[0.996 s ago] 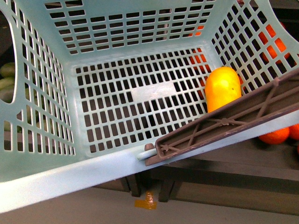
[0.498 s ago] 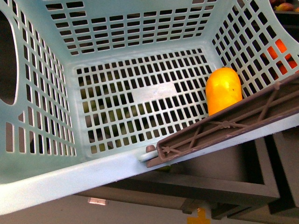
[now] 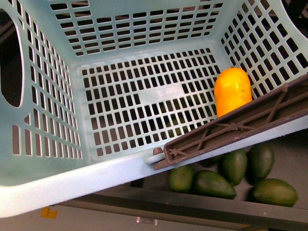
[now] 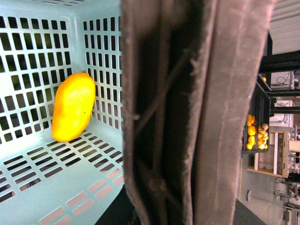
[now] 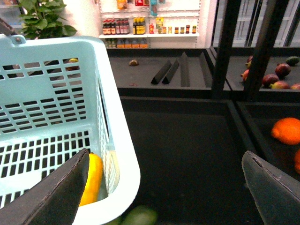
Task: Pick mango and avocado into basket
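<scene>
The turquoise basket [image 3: 53, 178] fills the front view, tilted, with its brown handle [image 3: 231, 127] across the near right. The mango [image 3: 232, 91], smooth and orange-yellow, lies inside against the right wall; it also shows in the left wrist view [image 4: 72, 107]. Several dark green avocados [image 3: 214, 184] lie on the dark shelf below the basket's rim. My left gripper is shut on the basket's handle [image 4: 187, 117], which hides its fingers. My right gripper [image 5: 164, 197] is open beside the basket's outer rim [image 5: 119, 154], over the shelf, with a blurred avocado [image 5: 138, 216] just below it.
Black shelf uprights [image 5: 262, 42] and a divider stand right of the right gripper. Small orange fruits [image 5: 286, 130] lie in the neighbouring bin. A grey shelf lip [image 3: 192, 208] runs under the avocados. Shop shelves with bottles [image 5: 140, 26] stand far behind.
The scene under the basket has shifted: the orange fruits gave way to an empty dark bin, then to the avocados. The mango stays in the same corner.
</scene>
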